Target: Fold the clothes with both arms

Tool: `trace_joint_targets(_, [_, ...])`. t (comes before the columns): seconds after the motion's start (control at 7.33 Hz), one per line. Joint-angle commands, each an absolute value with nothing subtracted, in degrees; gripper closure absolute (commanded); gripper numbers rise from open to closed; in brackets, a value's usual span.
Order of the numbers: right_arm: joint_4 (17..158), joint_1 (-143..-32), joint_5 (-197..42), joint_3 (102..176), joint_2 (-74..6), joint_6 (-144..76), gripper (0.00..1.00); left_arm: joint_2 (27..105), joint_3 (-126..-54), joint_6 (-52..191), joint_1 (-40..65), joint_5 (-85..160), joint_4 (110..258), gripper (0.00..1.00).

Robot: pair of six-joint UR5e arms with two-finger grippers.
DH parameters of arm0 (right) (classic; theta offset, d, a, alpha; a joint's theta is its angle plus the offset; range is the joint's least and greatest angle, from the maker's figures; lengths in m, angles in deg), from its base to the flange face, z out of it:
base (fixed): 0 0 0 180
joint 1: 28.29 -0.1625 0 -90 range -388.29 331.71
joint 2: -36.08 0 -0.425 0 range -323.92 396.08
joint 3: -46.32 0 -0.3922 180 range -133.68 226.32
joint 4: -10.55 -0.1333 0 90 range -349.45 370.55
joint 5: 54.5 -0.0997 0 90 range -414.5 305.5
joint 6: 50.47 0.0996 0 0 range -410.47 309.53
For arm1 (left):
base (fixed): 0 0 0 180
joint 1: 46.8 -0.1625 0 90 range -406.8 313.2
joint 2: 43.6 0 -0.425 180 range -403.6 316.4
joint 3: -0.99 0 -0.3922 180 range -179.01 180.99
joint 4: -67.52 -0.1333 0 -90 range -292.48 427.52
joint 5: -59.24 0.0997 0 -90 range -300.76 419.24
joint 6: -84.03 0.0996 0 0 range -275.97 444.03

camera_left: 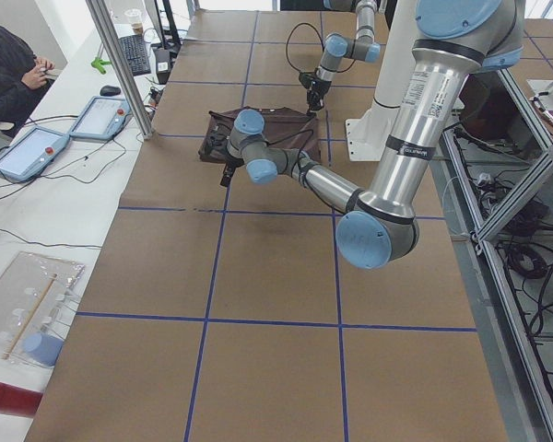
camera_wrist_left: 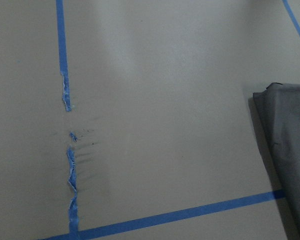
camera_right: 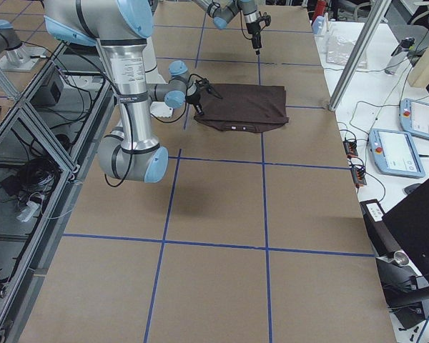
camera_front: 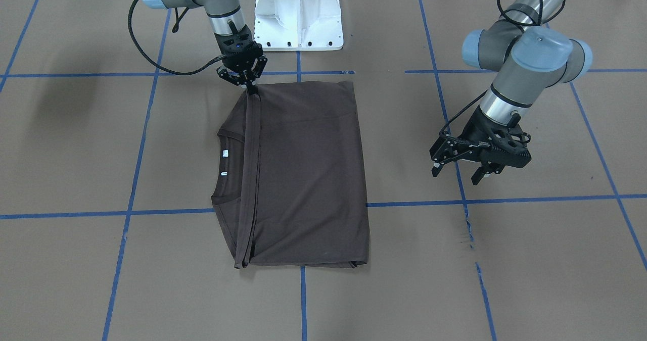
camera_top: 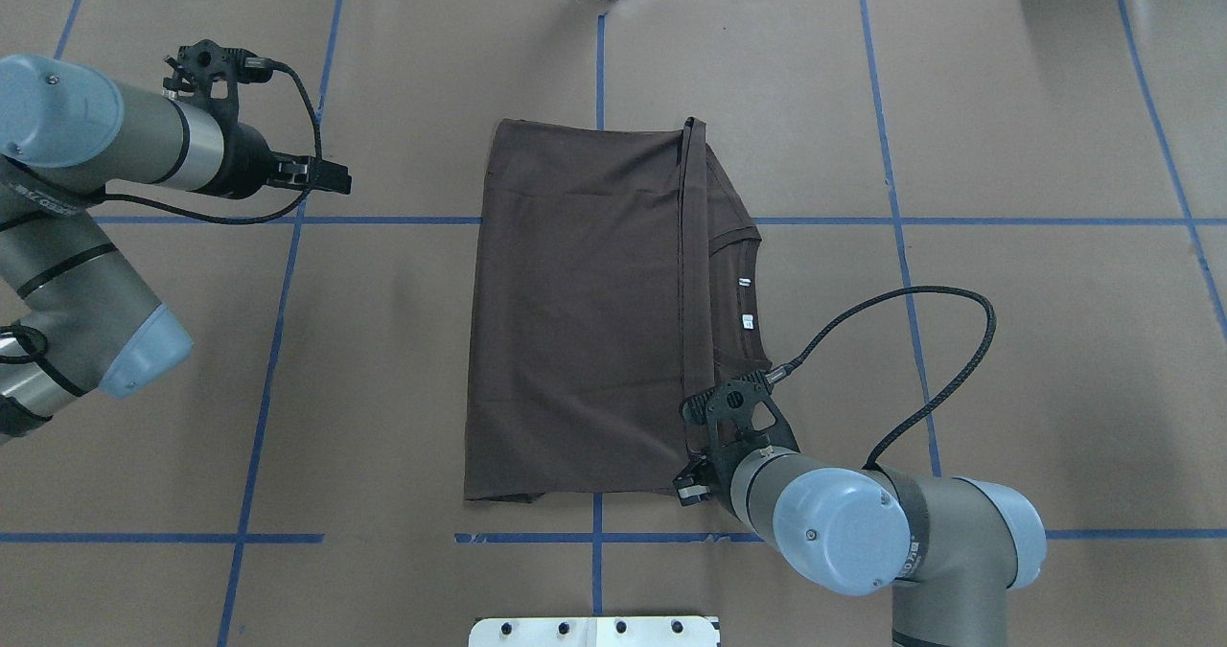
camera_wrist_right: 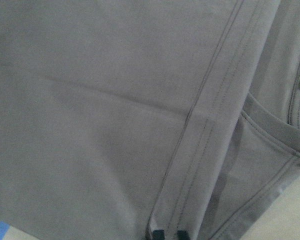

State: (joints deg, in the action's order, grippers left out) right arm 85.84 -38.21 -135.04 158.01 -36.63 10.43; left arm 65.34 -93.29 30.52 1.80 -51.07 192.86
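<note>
Dark grey-brown short-sleeved T-shirt (camera_front: 303, 174) lies folded mid brown paper tabletop (camera_front: 530, 260), collar toward robot's right. Right black two-finger gripper (camera_front: 251, 88) pinches hem corner nearest robot base, probably to square fold edge. Left gripper (camera_front: 457, 173) hangs spread, well apart from shirt, likely clear for next fold.

The T-shirt (camera_top: 575, 311) lies centred on the table (camera_top: 1007, 101); the right gripper (camera_front: 251, 90) sits at its robot-side right corner; the left gripper (camera_front: 456, 175) hangs well apart, leftward.

The brown-papered table (camera_front: 76, 144), gridded with blue tape (camera_front: 167, 211), carries the folded dark T-shirt (camera_front: 308, 179) and a white pedestal base (camera_front: 298, 17).
</note>
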Motion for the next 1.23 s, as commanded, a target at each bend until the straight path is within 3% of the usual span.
trace_joint_targets(0.0, [85.9,-38.2,-134.8,160.6,-39.9,18.2,1.00,65.5,-93.2,30.5,1.8,-51.1,192.9,0.00])
trace_joint_targets(0.68, [85.7,-33.0,-128.7,161.9,-43.4,34.7,0.97,65.7,-93.0,30.5,1.4,-51.1,192.9,0.00])
trace_joint_targets(0.82, [85.7,-32.8,-127.7,161.9,-43.4,34.6,0.01,65.7,-93.0,30.5,1.3,-51.2,192.9,0.00])
trace_joint_targets(1.09, [82.4,-33.0,-128.4,162.9,-42.9,33.8,0.00,65.8,-93.8,30.0,1.2,-51.3,192.9,0.00])
